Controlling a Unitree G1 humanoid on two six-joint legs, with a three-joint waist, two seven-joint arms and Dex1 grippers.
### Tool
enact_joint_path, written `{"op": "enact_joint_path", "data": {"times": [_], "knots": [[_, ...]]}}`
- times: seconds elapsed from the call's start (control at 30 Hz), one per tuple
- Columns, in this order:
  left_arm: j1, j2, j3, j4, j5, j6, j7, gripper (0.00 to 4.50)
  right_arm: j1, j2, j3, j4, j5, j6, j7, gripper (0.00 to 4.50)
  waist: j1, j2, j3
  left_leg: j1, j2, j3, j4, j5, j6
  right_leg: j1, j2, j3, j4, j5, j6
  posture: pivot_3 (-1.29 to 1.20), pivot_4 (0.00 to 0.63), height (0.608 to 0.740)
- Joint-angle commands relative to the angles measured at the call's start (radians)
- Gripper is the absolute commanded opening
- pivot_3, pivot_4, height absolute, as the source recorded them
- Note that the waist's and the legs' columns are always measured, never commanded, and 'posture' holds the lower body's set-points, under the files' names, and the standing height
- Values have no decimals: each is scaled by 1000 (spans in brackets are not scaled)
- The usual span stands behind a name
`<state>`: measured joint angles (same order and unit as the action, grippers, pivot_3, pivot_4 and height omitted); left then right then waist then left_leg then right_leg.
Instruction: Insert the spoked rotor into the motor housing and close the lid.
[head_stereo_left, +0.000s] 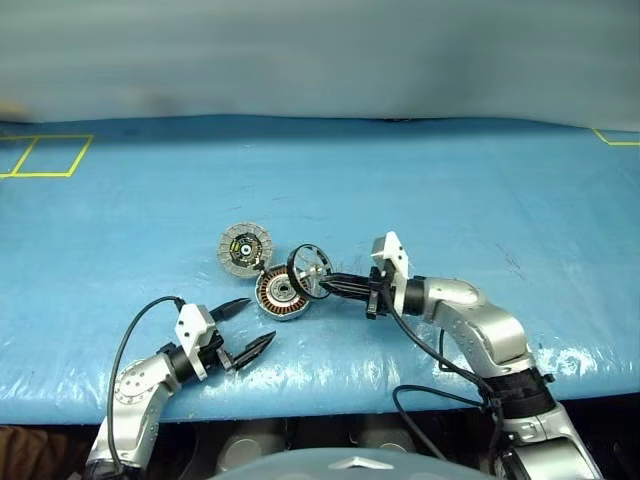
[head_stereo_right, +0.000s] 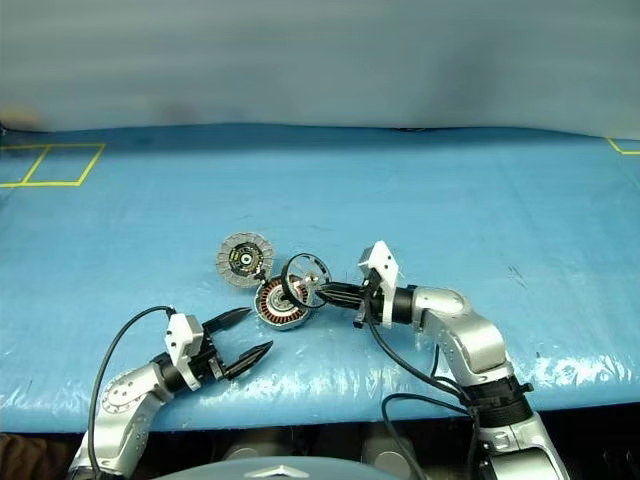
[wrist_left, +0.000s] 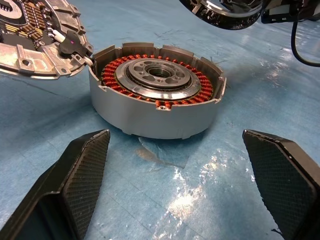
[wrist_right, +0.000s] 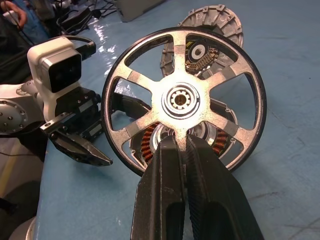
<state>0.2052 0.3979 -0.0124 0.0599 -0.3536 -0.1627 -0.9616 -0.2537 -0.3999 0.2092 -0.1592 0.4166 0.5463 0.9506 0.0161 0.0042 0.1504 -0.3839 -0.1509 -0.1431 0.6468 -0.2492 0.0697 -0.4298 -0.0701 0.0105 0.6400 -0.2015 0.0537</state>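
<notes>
The motor housing (head_stereo_left: 280, 294) sits on the blue table cover, copper windings around its silver centre (wrist_left: 157, 75) facing up. Its lid (head_stereo_left: 245, 249) lies open just behind and to its left, inner face up. My right gripper (head_stereo_left: 326, 284) reaches in from the right and is shut on one silvery spoke of the spoked rotor (wrist_right: 184, 100). It holds the rotor (head_stereo_left: 310, 270) upright, just above the housing's right rim. In front of the housing, a short way off, my left gripper (head_stereo_left: 258, 320) is open and empty, its fingers (wrist_left: 80, 175) pointing at the housing.
The blue cover's front edge (head_stereo_left: 330, 395) runs just below both arms. Yellow tape squares (head_stereo_left: 45, 155) mark the far left, and another tape corner (head_stereo_left: 615, 138) the far right. A grey wall stands behind the table. Black cables trail from both wrists.
</notes>
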Motion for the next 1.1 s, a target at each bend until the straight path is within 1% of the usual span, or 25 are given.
{"op": "enact_joint_path", "data": {"times": [0.03, 0.13, 0.37, 0.73, 1.1], "knots": [[-7, 9, -7, -12, 6, -6, -8, 4500, -37, 15, 37, 17, -56, -46, -29, 27, 1, 0, 0, 0, 0, 0, 0, 0, 0, 0, 0, 0, 0, 0, 0, 0, 150, 740], [-9, 9, -11, -10, 9, -8, -7, 4500, -54, 20, 62, 36, -96, -76, -44, 27, 2, 0, 0, 0, 0, 0, 0, 0, -1, 0, 0, 0, 0, 0, 0, 0, 150, 740], [-10, 6, -12, -7, 10, -13, -4, 4500, -64, 31, 79, 32, -82, -72, -10, 27, 2, 0, 0, 0, 0, 0, 0, 0, -1, 0, 1, 0, -1, 0, 0, 0, 150, 740], [-16, 1, -8, 0, 25, -23, 5, 4500, -99, 48, 121, 90, -134, -112, -1, 27, 2, 0, 0, 1, 1, 0, 0, 0, -2, 0, 1, 0, 0, 0, -1, 0, 150, 740], [-16, -2, -8, 7, 33, -29, 13, 4500, -112, 32, 137, 101, -155, -106, 22, 27, 1, 0, 0, 1, 1, 0, 0, -1, -2, 0, 2, 1, 0, 0, -1, 0, 150, 740]]}}
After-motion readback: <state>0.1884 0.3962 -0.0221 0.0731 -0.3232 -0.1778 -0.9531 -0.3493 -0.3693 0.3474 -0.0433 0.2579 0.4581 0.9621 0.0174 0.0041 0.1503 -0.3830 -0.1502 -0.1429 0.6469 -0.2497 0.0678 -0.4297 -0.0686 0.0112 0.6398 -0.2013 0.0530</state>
